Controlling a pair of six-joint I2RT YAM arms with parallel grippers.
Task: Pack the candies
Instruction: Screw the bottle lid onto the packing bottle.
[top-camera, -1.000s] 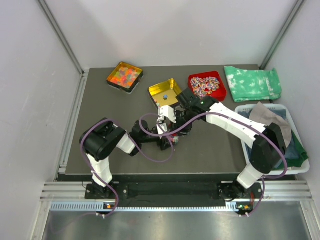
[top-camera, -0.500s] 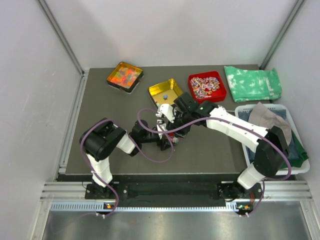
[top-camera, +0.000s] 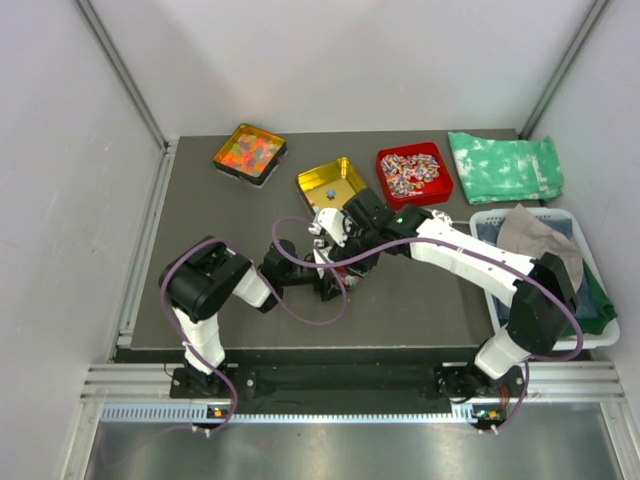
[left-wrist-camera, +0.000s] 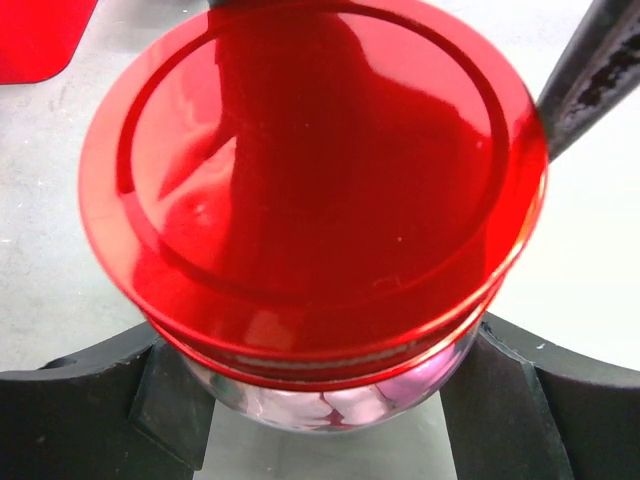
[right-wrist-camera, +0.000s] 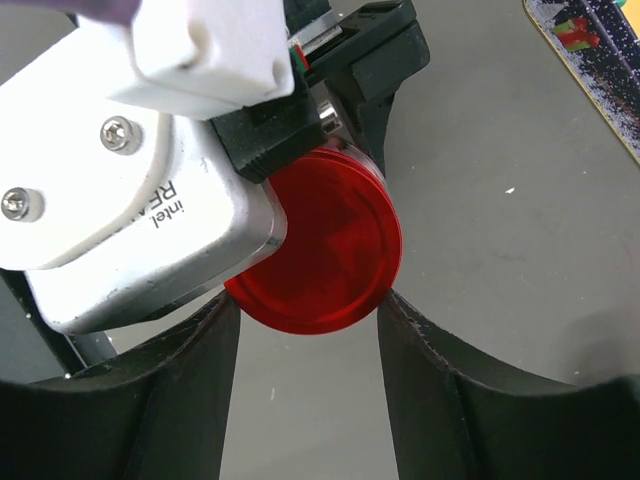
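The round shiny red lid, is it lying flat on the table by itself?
No, the round shiny red lid sits on top of a clear glass jar with pink candies showing inside, held between the left gripper fingers.

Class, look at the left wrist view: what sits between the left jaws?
A clear jar with a red lid, pink candies visible inside, sits between the left jaws, which grip its sides.

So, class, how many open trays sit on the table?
3, along the far edge: black tray of orange sweets at left, yellow tray in the middle, red tray of striped sweets at right.
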